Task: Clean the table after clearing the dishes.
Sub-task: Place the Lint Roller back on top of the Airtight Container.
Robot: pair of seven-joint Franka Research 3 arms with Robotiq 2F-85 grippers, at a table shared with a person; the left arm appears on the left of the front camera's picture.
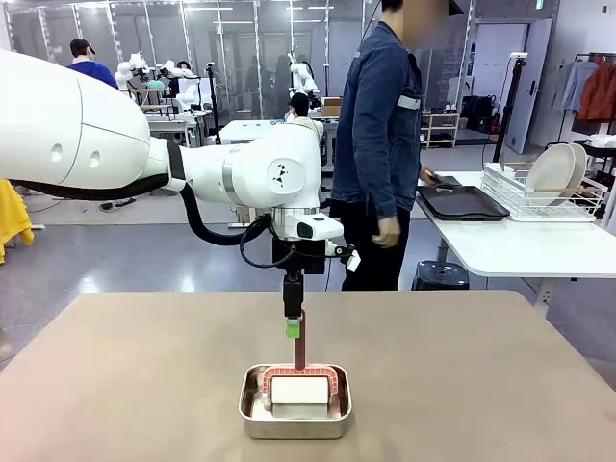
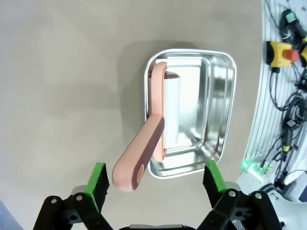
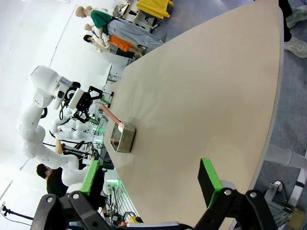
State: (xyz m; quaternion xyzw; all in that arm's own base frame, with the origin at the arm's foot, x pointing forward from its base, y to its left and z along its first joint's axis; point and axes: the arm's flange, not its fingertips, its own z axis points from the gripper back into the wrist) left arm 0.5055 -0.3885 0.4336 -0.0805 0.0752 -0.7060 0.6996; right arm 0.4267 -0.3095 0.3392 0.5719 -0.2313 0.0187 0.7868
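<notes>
Left wrist view: my left pincer (image 2: 153, 179) stands wide open, holding nothing; the roller (image 2: 171, 110) handle leans up between its pads, touching neither. Below lies the pan (image 2: 218, 105) on the bare tabletop (image 2: 62, 86). I judge the roller light, its pink handle stiff and the place to grip; the sticky roll would cling. My right pincer (image 3: 148, 184) gapes empty too. Pan walls hide the roll's underside.
</notes>
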